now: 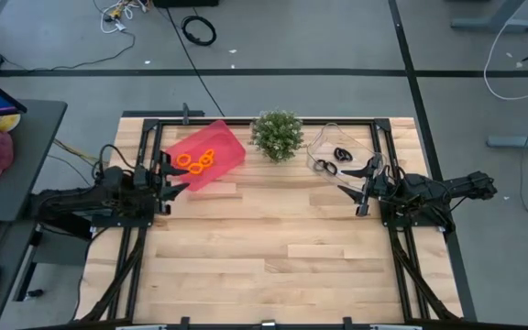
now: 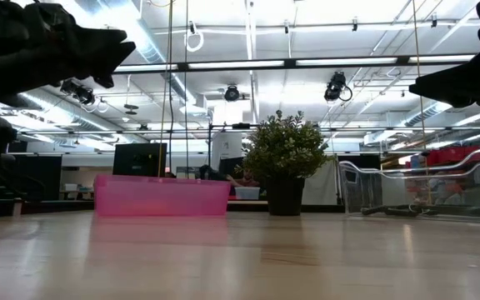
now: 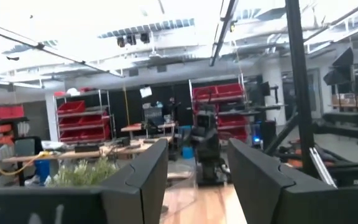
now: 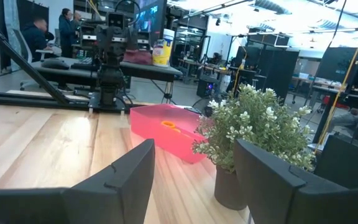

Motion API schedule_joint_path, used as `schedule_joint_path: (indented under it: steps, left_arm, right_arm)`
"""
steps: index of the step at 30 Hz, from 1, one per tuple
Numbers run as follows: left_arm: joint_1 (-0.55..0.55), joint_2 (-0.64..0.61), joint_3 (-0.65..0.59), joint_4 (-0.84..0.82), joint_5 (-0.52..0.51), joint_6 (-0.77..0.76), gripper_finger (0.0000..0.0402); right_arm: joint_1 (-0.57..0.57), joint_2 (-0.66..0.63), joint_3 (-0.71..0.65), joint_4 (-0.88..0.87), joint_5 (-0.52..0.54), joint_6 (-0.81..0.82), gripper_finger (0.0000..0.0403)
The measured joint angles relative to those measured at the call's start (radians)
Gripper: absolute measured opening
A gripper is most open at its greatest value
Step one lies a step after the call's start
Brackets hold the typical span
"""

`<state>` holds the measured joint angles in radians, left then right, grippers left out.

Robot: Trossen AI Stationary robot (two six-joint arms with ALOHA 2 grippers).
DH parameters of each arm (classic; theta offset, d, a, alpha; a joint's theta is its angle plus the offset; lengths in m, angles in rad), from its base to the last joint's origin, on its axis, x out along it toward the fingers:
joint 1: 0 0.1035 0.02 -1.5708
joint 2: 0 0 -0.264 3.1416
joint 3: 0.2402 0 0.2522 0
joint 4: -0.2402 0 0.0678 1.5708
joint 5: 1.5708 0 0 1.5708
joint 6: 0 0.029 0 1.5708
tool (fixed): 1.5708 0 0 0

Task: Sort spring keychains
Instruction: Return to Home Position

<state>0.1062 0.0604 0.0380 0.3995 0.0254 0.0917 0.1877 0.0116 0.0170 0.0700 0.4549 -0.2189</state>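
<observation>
Several orange spring keychains (image 1: 199, 161) lie inside the pink bin (image 1: 206, 153) at the table's far left; one orange loop (image 4: 171, 126) shows in the right wrist view. Black spring keychains (image 1: 333, 160) lie in the clear bin (image 1: 342, 151) at the far right. My left gripper (image 1: 174, 176) hangs open above the table just left of the pink bin. My right gripper (image 1: 354, 183) hangs open beside the clear bin's near side. Both grippers are raised and empty.
A green potted plant (image 1: 277, 135) stands between the two bins at the far edge. The bare wooden tabletop (image 1: 273, 247) stretches toward the near edge. A black frame (image 1: 154, 137) borders the table. People stand in the room beyond (image 4: 67, 25).
</observation>
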Motion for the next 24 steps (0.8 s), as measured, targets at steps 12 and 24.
schedule_joint_path:
  steps: [12,24]
  left_arm:
    - [-0.066,-0.059,0.000,-0.138,-0.037,0.022,0.0172]
    - [-0.082,-0.033,0.005,-0.459,-0.035,-0.065,0.0172]
  right_arm:
    - [0.000,0.000,0.000,0.000,0.000,0.000,0.0222]
    - [0.000,0.000,0.000,0.000,0.000,0.000,0.0222]
